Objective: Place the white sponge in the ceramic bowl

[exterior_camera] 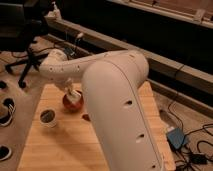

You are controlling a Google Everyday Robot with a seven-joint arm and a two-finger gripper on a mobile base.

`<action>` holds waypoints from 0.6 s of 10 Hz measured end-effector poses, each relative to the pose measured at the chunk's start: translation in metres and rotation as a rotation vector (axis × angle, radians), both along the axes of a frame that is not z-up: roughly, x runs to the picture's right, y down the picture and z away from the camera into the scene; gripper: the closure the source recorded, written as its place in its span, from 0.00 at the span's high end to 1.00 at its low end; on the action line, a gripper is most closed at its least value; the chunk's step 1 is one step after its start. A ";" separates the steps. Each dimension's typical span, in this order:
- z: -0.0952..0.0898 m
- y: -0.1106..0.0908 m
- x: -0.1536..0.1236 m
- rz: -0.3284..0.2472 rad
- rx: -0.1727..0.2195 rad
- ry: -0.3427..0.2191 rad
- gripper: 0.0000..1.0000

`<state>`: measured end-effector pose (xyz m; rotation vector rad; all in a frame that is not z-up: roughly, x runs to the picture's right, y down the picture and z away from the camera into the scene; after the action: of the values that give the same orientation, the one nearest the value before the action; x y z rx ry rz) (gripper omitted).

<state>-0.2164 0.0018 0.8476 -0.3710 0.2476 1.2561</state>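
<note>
I see a pale wooden table (pixel 60 150) under warm, dim light, a dark office chair (pixel 22 35) on the carpeted floor (pixel 192 117) at upper left, a long ledge (pixel 170 65) behind it, and cables by a blue box (pixel 176 138) at right; the gripper (pixel 71 93) hangs over the table

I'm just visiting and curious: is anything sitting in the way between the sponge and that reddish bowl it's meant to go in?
Nothing visible does. The gripper hangs right over the ceramic bowl, with a pale piece that looks like the white sponge at its tip, just above the rim. The white cup stands off to the side.
</note>
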 end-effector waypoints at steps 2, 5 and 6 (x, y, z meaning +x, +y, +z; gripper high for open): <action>0.006 0.005 -0.001 -0.002 -0.015 0.008 0.62; 0.014 0.014 0.000 -0.004 -0.039 0.023 0.80; 0.015 0.016 0.000 -0.001 -0.044 0.027 0.80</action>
<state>-0.2163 0.0173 0.8626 -0.3921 0.2990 1.2568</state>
